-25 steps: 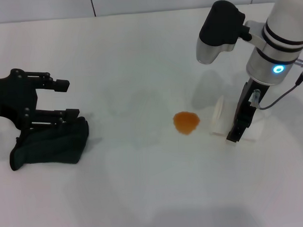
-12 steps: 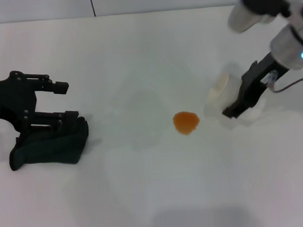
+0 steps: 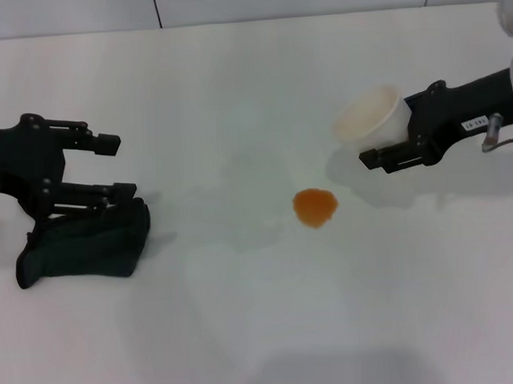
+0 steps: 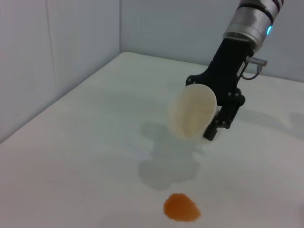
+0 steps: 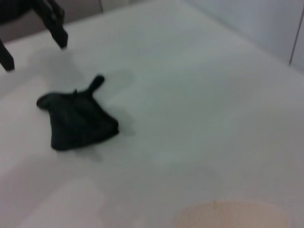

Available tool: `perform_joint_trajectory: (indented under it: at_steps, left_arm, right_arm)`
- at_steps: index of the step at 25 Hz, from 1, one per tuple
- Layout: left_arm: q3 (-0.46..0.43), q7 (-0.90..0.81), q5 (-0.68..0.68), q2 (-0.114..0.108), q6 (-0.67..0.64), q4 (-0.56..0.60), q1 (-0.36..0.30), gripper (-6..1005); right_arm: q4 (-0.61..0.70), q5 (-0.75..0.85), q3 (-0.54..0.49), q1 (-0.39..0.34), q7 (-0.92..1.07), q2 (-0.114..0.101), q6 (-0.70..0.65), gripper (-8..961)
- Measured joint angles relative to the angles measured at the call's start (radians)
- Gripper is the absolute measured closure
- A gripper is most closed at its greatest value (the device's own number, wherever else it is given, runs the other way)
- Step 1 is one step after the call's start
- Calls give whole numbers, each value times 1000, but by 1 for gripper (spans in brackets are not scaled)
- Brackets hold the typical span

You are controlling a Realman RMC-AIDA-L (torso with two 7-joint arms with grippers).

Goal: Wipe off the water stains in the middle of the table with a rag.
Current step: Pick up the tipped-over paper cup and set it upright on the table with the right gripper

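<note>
Risks: right pincer (image 3: pixel 388 150) is pinching a white cup (image 3: pixel 372 118) off the counter (image 3: pixel 244 327), tilted on its side above the right part. Any residue inside could drip and make a second blot, or the cup could slip, though the hold looks to be on both sides. Left pincer (image 3: pixel 112 167) is spread, hovering over the far edge of the rag (image 3: pixel 83 243) near the left edge; a shallow pinch could catch only a fold or the loop, and the cloth would then trail and smear the stain (image 3: pixel 314 206) rather than lift it. The stain sits mid-counter, nearer the right, well apart from the rag and just short of the cup's shadow.

Count: one rag, one stain, one cup, two pincers. In the right wrist view, rag (image 5: pixel 76 121) lies bunched with its loop sticking out.
</note>
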State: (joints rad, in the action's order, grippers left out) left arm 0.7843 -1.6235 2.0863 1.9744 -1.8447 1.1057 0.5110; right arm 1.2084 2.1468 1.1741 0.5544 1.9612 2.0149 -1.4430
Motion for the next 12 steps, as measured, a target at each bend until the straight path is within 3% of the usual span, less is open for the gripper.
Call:
perform_joint_trajectory:
  at_steps: [5,12]
  left_arm:
    - [4,-12,21,0,-1,0,6,275]
    - [4,-19,24,0,-11,1,15,275]
  right_arm:
    - [-71,-191,23,-83,-219,4,86,344]
    - [-289,-354,31,-88,-452,4,143,376]
